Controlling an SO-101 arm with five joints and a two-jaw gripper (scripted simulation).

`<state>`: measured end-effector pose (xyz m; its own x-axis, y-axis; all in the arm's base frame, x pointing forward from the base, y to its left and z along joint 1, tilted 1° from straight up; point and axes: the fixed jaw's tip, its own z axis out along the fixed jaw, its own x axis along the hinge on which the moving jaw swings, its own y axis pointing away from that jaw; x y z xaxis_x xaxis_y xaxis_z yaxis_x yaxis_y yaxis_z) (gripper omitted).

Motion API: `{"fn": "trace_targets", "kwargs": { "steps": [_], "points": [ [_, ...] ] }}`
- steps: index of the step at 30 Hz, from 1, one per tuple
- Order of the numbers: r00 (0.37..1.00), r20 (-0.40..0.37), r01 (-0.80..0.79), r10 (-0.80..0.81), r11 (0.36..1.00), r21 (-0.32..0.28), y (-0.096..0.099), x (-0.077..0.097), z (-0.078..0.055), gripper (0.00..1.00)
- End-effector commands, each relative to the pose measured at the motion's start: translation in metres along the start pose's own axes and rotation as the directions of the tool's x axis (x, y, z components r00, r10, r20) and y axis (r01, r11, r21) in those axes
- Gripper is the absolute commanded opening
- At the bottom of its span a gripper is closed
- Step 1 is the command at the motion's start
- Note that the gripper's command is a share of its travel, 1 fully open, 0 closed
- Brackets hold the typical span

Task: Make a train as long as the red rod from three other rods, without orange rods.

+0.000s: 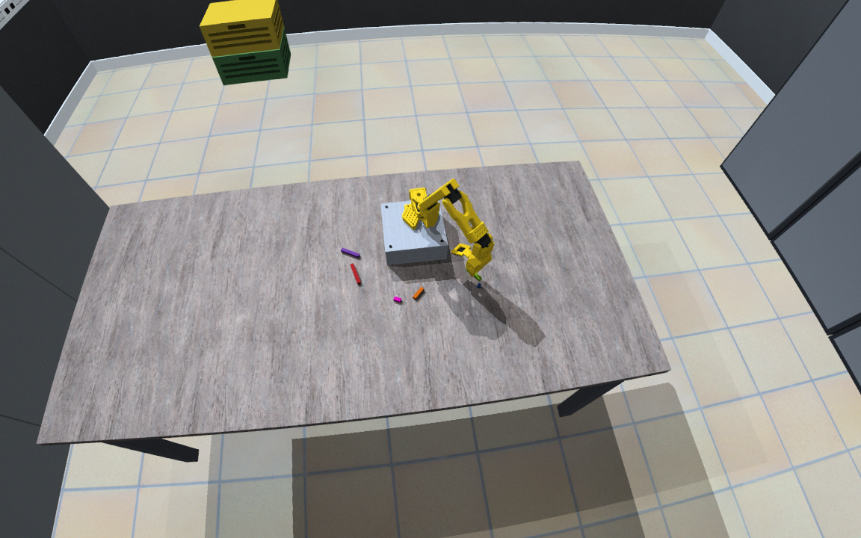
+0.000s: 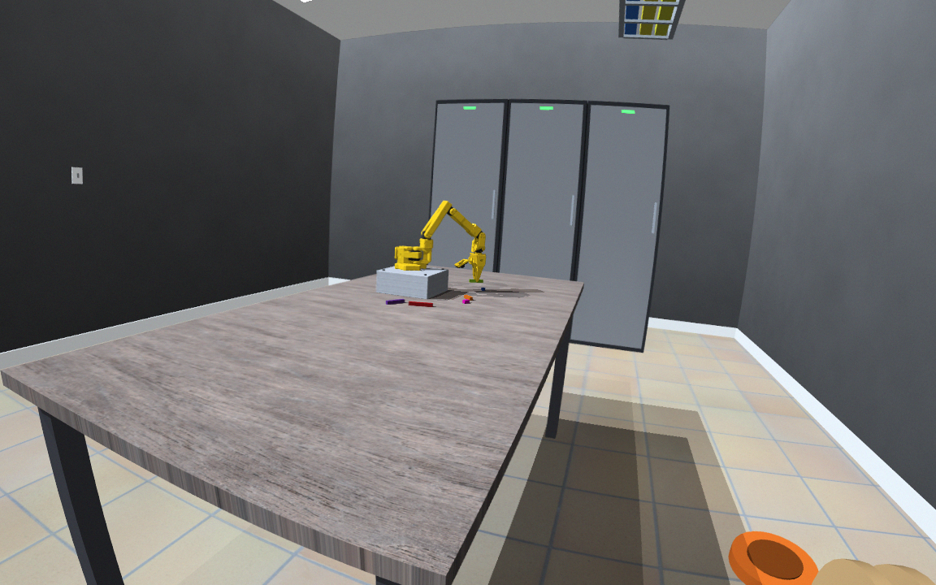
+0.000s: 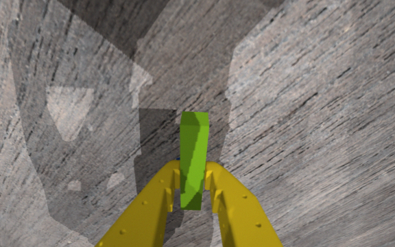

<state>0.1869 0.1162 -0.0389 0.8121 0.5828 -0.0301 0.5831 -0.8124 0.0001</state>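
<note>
My gripper (image 3: 191,178) is shut on the lime rod (image 3: 193,159) and holds it above the table. In the overhead view the gripper (image 1: 475,273) is to the right of the grey base block, with the lime rod (image 1: 477,275) showing at its tip. A small blue rod (image 1: 479,285) lies on the table just below it. The red rod (image 1: 355,273) and the purple rod (image 1: 350,252) lie left of the base. The magenta rod (image 1: 397,299) and the orange rod (image 1: 418,292) lie in front of the base.
The arm's grey base block (image 1: 415,234) stands on the table behind the rods. The table's right edge is some way beyond the gripper. Crates (image 1: 244,39) and cabinets (image 2: 543,218) stand off the table.
</note>
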Motion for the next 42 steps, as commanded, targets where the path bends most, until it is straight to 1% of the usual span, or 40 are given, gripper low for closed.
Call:
{"fn": "trace_targets", "kwargs": {
  "steps": [1, 5, 9, 12, 16, 18, 22, 27, 35, 36, 42],
  "points": [
    [0.998, -0.027, 0.050, -0.050, 0.999, -0.001, -0.021, 0.003, -0.002, 0.00],
    [0.989, -0.024, 0.148, -0.148, 0.989, -0.005, -0.056, -0.006, -0.001, 0.00],
    [0.971, -0.022, 0.238, -0.238, 0.971, -0.008, -0.086, -0.019, 0.001, 0.00],
    [0.955, -0.020, 0.296, -0.296, 0.955, -0.010, -0.104, -0.030, 0.002, 0.00],
    [0.934, -0.019, 0.358, -0.358, 0.934, -0.013, -0.122, -0.044, 0.003, 0.00],
    [0.934, -0.019, 0.358, -0.358, 0.934, -0.013, -0.122, -0.044, 0.003, 0.00],
    [0.916, -0.017, 0.400, -0.401, 0.916, -0.015, -0.133, -0.054, 0.004, 0.00],
    [0.904, -0.016, 0.427, -0.428, 0.904, -0.016, -0.140, -0.062, 0.004, 0.00],
    [0.901, -0.016, 0.434, -0.434, 0.901, -0.016, -0.142, -0.063, 0.004, 0.00],
    [0.897, -0.025, 0.442, -0.442, 0.897, -0.014, -0.144, -0.067, 0.001, 0.00],
    [0.897, -0.025, 0.442, -0.442, 0.897, -0.014, -0.144, -0.067, 0.001, 0.00]
  ]
}}
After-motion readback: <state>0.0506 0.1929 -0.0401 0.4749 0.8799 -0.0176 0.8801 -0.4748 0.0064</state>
